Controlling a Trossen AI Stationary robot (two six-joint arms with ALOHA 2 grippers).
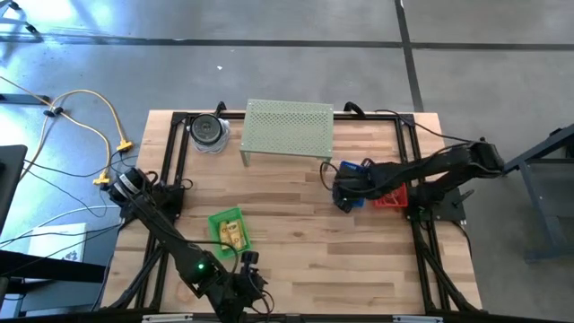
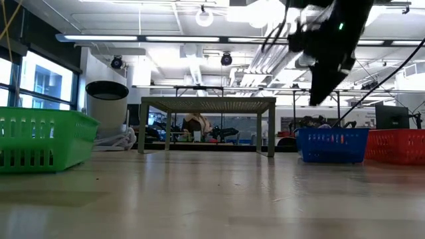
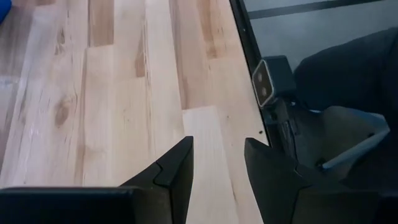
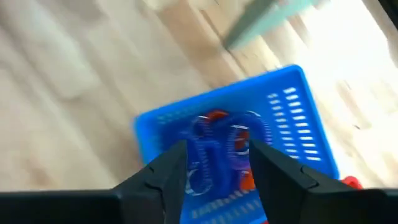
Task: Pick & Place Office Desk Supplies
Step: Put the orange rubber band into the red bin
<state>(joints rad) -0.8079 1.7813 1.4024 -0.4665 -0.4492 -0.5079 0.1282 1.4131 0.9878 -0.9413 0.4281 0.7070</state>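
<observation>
The right gripper (image 4: 214, 165) is hovering over the blue basket (image 4: 292, 112), fingers parted and empty, with coloured loops (image 4: 221, 140) lying inside; yellow packets (image 1: 233, 231) are sitting in the green basket (image 1: 215, 219) (sorting looks largely done). The left gripper (image 3: 217, 163) is waiting, part-open and empty, at the table's near edge (image 3: 245, 43), with bare wood between.

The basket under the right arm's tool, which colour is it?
Blue basket; the right wrist view shows it best.
</observation>
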